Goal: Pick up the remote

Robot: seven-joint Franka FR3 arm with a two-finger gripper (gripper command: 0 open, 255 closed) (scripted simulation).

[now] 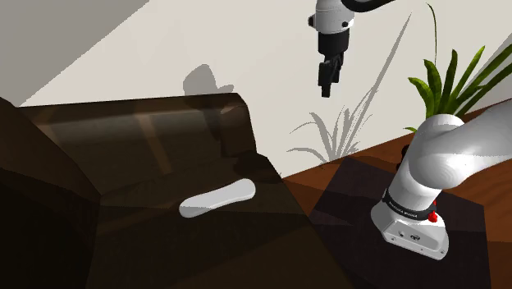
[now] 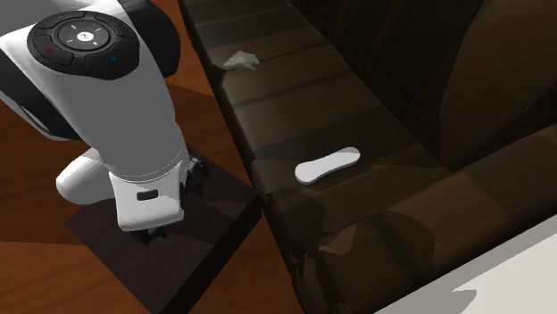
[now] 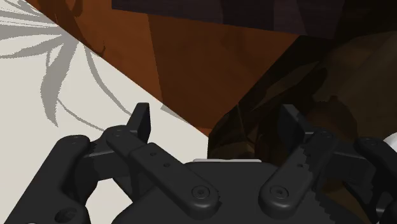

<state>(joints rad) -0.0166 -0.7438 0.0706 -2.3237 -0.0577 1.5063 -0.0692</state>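
A white remote (image 1: 217, 199) lies on a dark brown sofa (image 1: 123, 139) seat, with wooden floor (image 2: 27, 156) and a pale wall (image 1: 246, 49) beside. The pincer (image 1: 326, 82) hangs spread, well above. A pale crumpled scrap (image 2: 239, 61) farther along the seat is unidentifiable.

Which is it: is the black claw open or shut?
Open. In the wrist view the two black fingers of the gripper stand apart, clasping nothing.

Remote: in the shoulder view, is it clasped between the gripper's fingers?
No, the white remote lies on the dark sofa seat while the open gripper hangs far from it.
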